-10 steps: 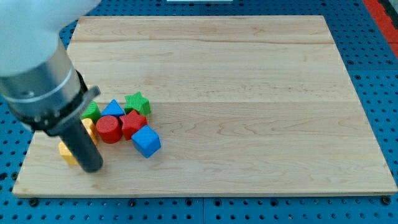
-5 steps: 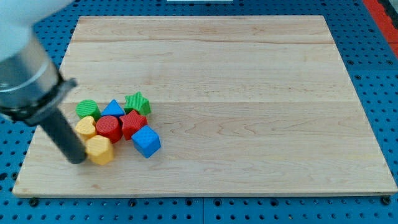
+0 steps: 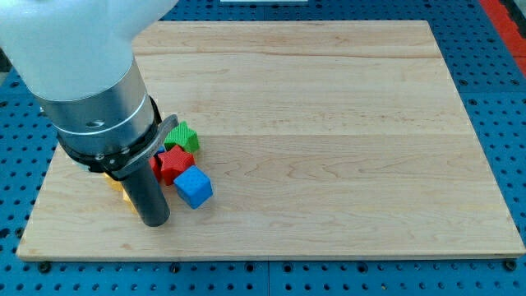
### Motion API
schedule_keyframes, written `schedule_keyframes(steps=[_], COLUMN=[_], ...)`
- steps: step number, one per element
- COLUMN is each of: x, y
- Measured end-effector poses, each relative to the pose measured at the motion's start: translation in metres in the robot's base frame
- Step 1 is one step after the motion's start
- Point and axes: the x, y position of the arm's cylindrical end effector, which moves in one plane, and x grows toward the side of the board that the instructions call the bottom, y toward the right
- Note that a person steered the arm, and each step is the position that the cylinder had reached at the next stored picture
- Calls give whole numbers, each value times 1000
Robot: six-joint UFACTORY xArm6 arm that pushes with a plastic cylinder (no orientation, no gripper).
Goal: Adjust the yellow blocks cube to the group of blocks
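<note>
My tip [image 3: 155, 220] rests on the board at the view's lower left, just left of the blue cube [image 3: 194, 187] and below the group of blocks. The arm covers most of the group. A sliver of a yellow block [image 3: 121, 191] shows left of the rod. The red star [image 3: 173, 164] sits above the blue cube, and the green star [image 3: 184, 136] above that. The other blocks of the group are hidden behind the arm.
The wooden board [image 3: 329, 131] lies on a blue pegboard table [image 3: 501, 99]. The board's bottom edge runs just below my tip.
My tip has moved right, from left of the yellow block to just left of the blue cube. The arm now hides the red cylinder, blue triangle, green block and most of the yellow blocks.
</note>
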Motion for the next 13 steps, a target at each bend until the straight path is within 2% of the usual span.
schedule_keyframes(steps=[1, 2, 3, 5, 6, 7, 8, 9, 10, 13], x=[18, 31, 13, -2, 24, 24, -2, -30, -27, -22], y=[3, -23, -35, 10, 35, 141, 148, 98, 114, 103])
